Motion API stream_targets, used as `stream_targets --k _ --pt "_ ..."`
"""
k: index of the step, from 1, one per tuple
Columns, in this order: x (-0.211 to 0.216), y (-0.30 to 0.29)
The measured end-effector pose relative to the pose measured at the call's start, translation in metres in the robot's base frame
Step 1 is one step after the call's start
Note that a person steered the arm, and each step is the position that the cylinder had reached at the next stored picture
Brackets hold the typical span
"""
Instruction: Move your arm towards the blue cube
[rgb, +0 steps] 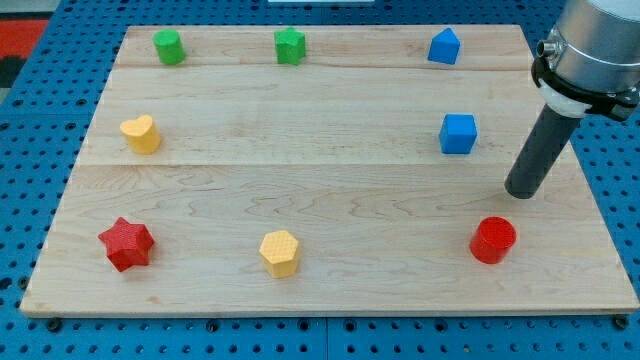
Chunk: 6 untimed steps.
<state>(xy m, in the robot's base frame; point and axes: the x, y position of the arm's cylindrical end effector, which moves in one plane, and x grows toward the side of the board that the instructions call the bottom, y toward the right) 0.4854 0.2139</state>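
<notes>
The counter (330, 200) is a pale wooden board made of long planks with fine grain, and it lies on a blue perforated sheet (40, 110) full of small holes. My arm (590, 45) comes in at the counter's top right corner as a grey metal cylinder with a black ring, and it is cut off by the picture edge, so its upper part cannot be seen. It carries no hand, only a dark matte rod, so there is nothing that opens or holds. My tip (522, 193) rests near the right edge of the counter, to the right of the blue cube (458, 134) and slightly lower, apart from it. The blue cube sits in the right half, about midway between the top and bottom edges; it is smooth, with sharp edges and a lighter top face. Below my tip stands a red cylinder (493, 240). Near the bottom left corner lies a red star (126, 243), and a yellow hexagonal block (280, 252) is by the bottom edge. A yellow heart (141, 133) is near the left edge. Along the top edge are a green cylinder (167, 46), a green star (290, 45) and a blue house-shaped block (444, 46).
</notes>
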Motion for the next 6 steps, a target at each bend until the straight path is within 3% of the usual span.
stream_targets --k 2,3,5,6 --pt "0.000 0.008" --pt "-0.021 -0.016" --pt "-0.021 -0.067" --pt "-0.069 -0.057"
